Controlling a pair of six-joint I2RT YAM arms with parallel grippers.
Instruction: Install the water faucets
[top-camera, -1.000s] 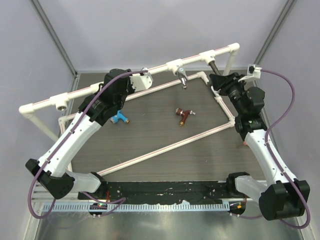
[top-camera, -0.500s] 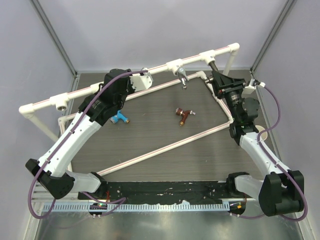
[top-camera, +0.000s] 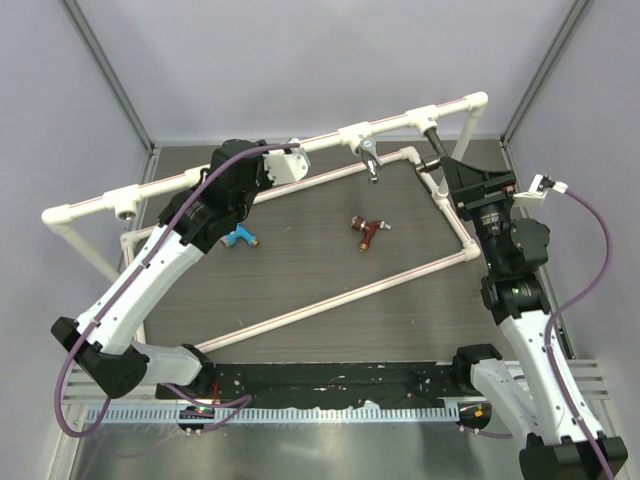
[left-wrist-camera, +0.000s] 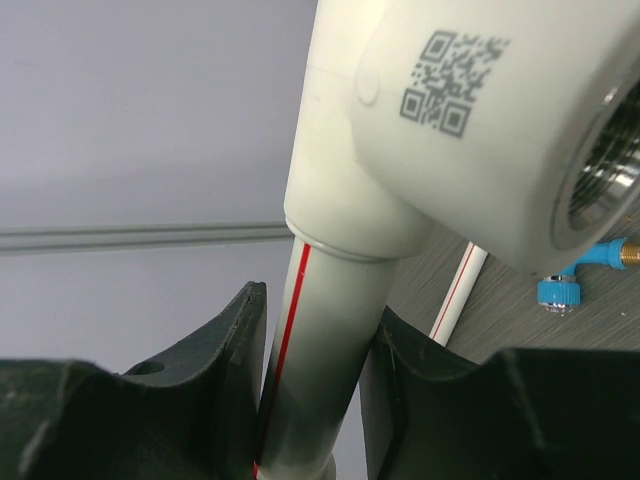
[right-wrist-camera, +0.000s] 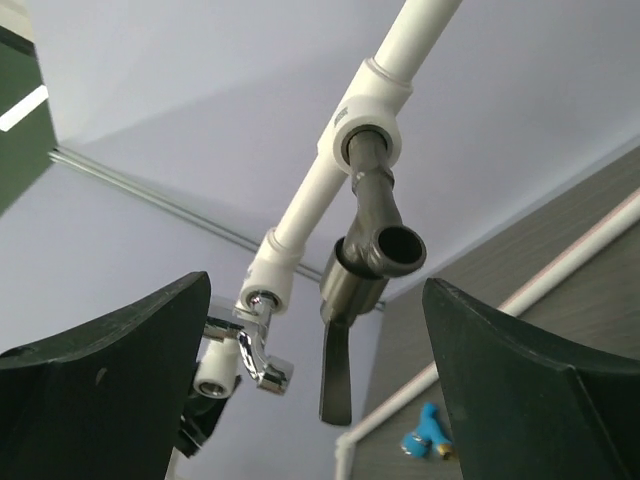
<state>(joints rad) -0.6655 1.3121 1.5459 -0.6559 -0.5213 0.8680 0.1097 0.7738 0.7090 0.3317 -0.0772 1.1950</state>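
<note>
blue faucet (left-wrist-camera: 560, 291) — half hidden, pipe (left-wrist-camera: 315, 330) cropped

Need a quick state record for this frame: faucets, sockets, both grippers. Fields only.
mounted: chrome faucet, dark faucet
loose on table: red-brown faucet, blue faucet
left gripper: shut on white pipe, beside an empty tee socket
right gripper: open, jaws wide either side of the dark faucet, not touching it
remaining: two faucets not yet installed
</note>
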